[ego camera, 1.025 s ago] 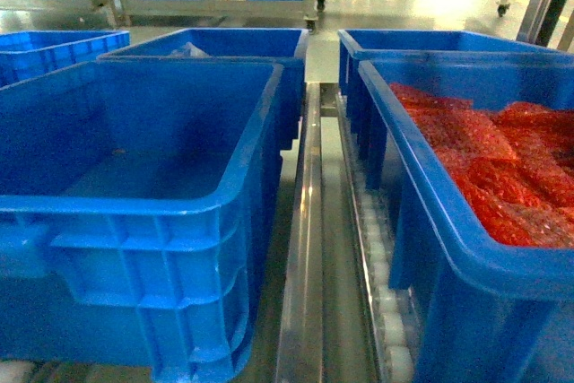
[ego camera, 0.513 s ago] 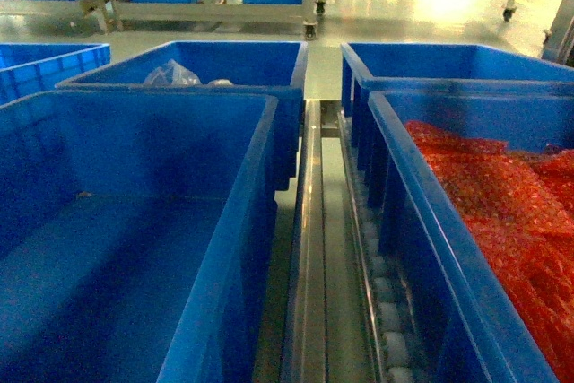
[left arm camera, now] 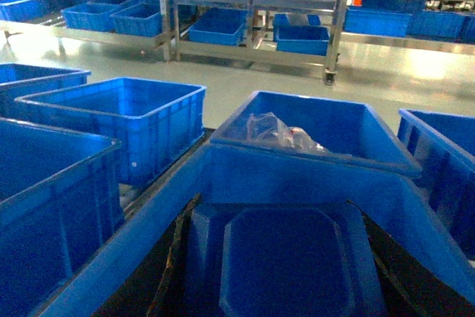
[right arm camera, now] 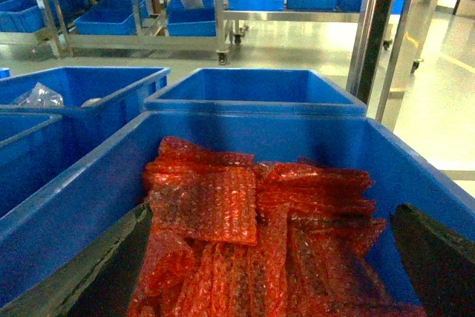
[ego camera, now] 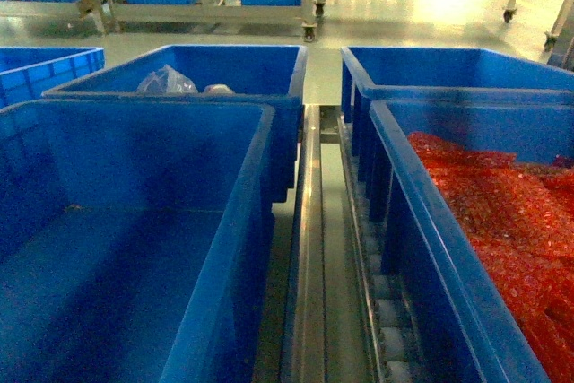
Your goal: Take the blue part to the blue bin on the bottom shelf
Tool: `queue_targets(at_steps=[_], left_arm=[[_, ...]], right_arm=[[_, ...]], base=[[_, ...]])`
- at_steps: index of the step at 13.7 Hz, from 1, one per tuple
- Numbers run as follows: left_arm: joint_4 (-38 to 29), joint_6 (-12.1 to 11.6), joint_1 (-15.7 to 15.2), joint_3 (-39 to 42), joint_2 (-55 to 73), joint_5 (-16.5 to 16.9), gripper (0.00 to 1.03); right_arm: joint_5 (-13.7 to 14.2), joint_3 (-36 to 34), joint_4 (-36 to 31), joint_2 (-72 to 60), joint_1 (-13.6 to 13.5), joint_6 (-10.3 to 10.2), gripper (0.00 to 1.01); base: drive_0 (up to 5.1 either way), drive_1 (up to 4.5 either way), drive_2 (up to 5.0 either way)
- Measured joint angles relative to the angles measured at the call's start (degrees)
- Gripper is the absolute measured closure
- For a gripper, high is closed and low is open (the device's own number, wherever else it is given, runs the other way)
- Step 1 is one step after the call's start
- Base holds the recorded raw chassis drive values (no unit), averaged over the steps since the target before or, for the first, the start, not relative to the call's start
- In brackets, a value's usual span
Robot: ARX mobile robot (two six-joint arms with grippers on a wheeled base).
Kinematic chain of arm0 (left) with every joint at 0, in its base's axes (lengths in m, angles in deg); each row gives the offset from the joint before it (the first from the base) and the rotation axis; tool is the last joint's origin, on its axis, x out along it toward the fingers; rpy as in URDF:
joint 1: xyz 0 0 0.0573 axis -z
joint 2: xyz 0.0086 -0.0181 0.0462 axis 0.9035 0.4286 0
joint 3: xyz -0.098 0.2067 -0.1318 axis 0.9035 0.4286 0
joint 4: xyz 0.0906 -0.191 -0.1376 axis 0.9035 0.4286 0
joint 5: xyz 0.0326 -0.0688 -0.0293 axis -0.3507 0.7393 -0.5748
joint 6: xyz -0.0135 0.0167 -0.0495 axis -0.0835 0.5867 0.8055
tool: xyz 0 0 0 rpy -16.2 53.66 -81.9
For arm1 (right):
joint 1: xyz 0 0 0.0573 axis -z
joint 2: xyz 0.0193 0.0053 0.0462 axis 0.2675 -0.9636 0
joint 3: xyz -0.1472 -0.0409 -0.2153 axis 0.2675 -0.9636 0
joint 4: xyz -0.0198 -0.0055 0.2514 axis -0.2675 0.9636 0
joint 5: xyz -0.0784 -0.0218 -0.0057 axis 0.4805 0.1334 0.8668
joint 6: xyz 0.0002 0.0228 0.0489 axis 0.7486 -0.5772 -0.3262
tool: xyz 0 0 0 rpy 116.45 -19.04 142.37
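A large blue bin (ego camera: 134, 154) is seen in the left foreground of the head view, set on the bottom shelf (ego camera: 309, 248), whose shiny metal rails and white rollers (ego camera: 387, 316) are shown running between the crates. No contents can be made out in the bin from the head view. Directly behind it, a second crate (ego camera: 260, 65) is placed, with a clear plastic bag (ego camera: 166, 81) lying inside. On the right of the rails, a crate (ego camera: 421, 248) filled with red bubble wrap (ego camera: 502, 221) is seen, and another blue crate (ego camera: 448, 69) is set behind that. In the left wrist view, the left gripper (left arm camera: 271, 209) is held over the near wall of the bin, and the blue part (left arm camera: 286, 265), a tray-like piece with cut corners, is grasped between its dark fingers (left arm camera: 174, 257). In the right wrist view, the right gripper (right arm camera: 271, 213) is held above the red bubble wrap, its fingers (right arm camera: 100, 272) spread wide with nothing clasped. Further racks of blue crates are seen across the glossy floor (ego camera: 421, 15).
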Motion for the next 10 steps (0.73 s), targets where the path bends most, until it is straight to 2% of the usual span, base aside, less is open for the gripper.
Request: queue_targets(at_steps=[10], left_arm=[[0.17,0.0,-0.07,0.0,0.02,-0.15,0.59]], right_arm=[[0.02,0.0,0.2,0.0,0.0,0.0,0.03]], base=[[0.0,0.0,0.0]])
